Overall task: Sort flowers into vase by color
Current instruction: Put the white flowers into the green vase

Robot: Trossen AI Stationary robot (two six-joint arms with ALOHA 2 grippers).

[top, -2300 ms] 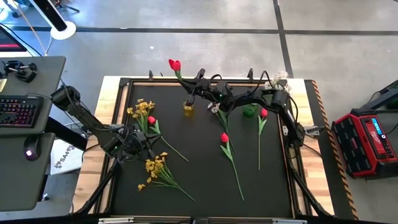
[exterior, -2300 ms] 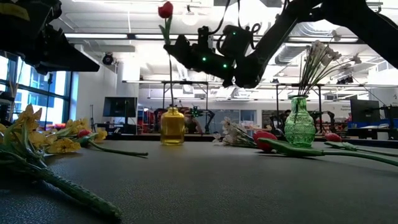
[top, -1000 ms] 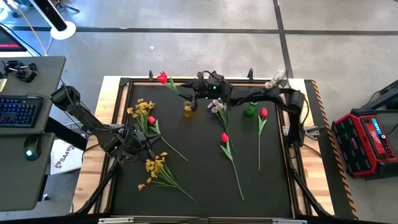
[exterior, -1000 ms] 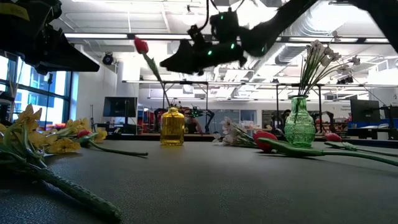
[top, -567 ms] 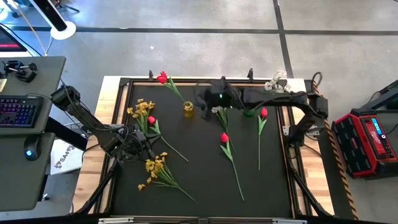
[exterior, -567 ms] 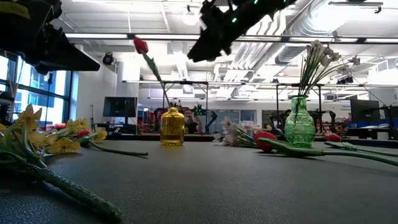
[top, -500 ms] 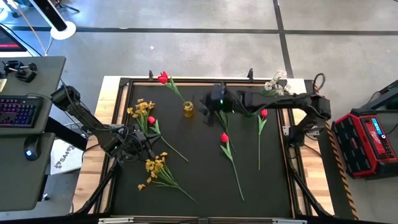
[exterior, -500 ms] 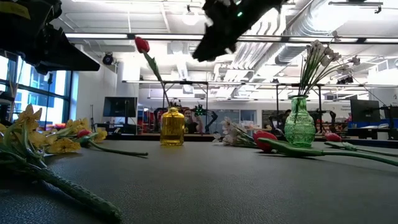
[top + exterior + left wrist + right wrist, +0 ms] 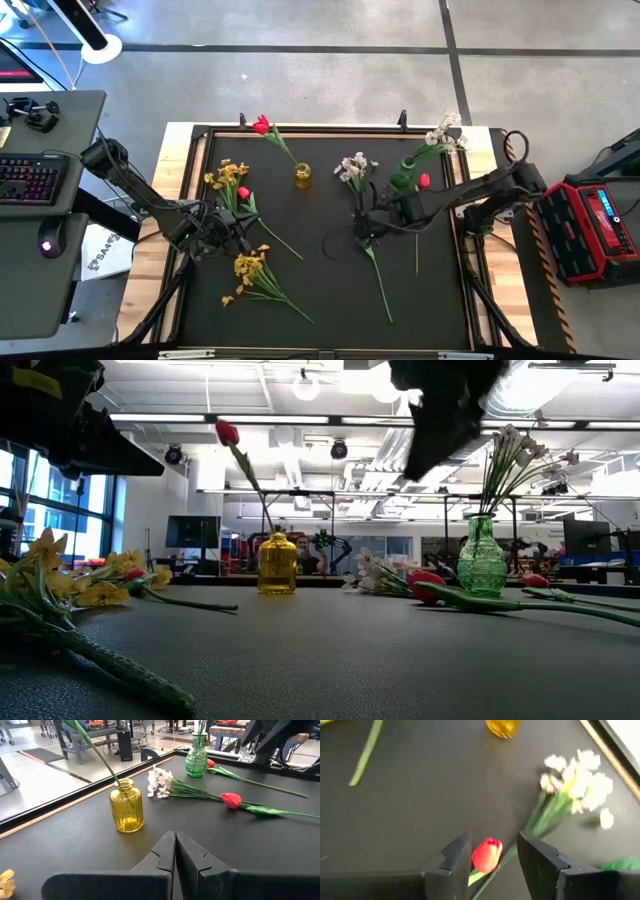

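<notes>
A black-topped counter (image 9: 300,290) with pale wood edging stands on a grey concrete floor (image 9: 300,75). The right gripper (image 9: 490,857), fingers apart, straddles a red tulip with a green stem (image 9: 486,855) lying mid-counter without gripping it; the left gripper (image 9: 175,851) rests pressed shut, empty

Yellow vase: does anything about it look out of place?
Yes. The yellow vase holds a red tulip, leaning far over the table's back edge, while the yellow sprays lie on the mat. By color, that looks mismatched.

Red tulips (image 9: 486,855), white spray (image 9: 577,775), yellow sprays (image 9: 228,178), amber vase (image 9: 126,805), green vase (image 9: 196,756), black mat (image 9: 300,280).
</notes>
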